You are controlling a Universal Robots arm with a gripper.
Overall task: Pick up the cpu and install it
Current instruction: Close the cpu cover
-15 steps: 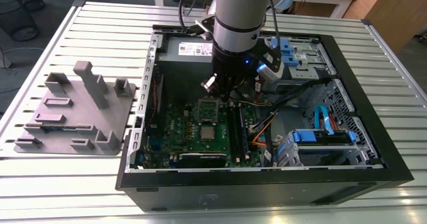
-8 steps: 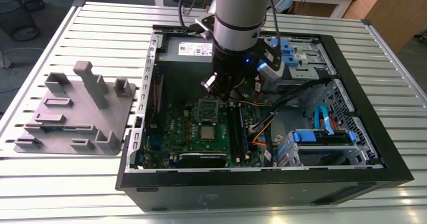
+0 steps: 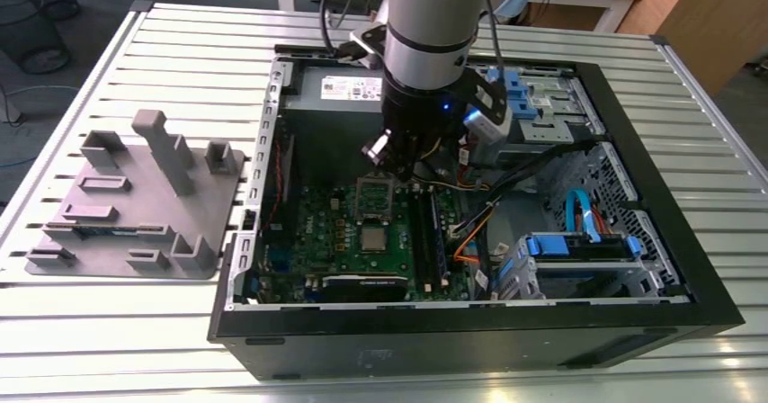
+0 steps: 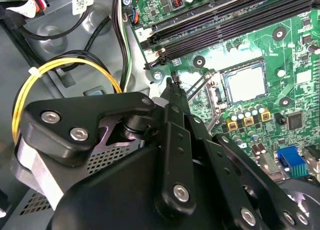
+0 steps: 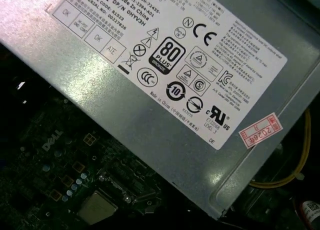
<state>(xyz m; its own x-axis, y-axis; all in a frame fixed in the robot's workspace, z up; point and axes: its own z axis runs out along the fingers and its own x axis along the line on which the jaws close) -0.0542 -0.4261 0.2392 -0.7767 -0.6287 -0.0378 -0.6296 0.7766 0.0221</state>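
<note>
Exterior view first: the arm (image 3: 426,34) reaches down into an open computer case (image 3: 480,331) that lies on its side on a slatted metal worktop (image 3: 108,331), and the tool (image 3: 402,156) hangs just above the upper edge of the green motherboard (image 3: 312,232). The cpu (image 3: 376,238), a small pale square, sits flat in its socket (image 3: 374,207) on the board, near the tool but apart from it, a little further toward the case's near wall. In the second wrist view the cpu (image 4: 246,83) shows as a light silver square inside the socket frame, with the tool's (image 4: 175,87) black linkage in front and its dark tips ending just beside the socket's corner, not touching the chip. The tips look drawn close together with nothing between them, though most of the fingers (image 4: 176,105) are masked by the tool's own body, so the gap is hard to judge. In the first wrist view the cpu (image 5: 97,208) lies in shadow next to the grey power supply (image 5: 150,110), and the board around it is dim and hard to make out. On the exterior view's left a grey plastic fixture (image 3: 132,205) with upright blocks rests on the worktop, close beside the case.
</note>
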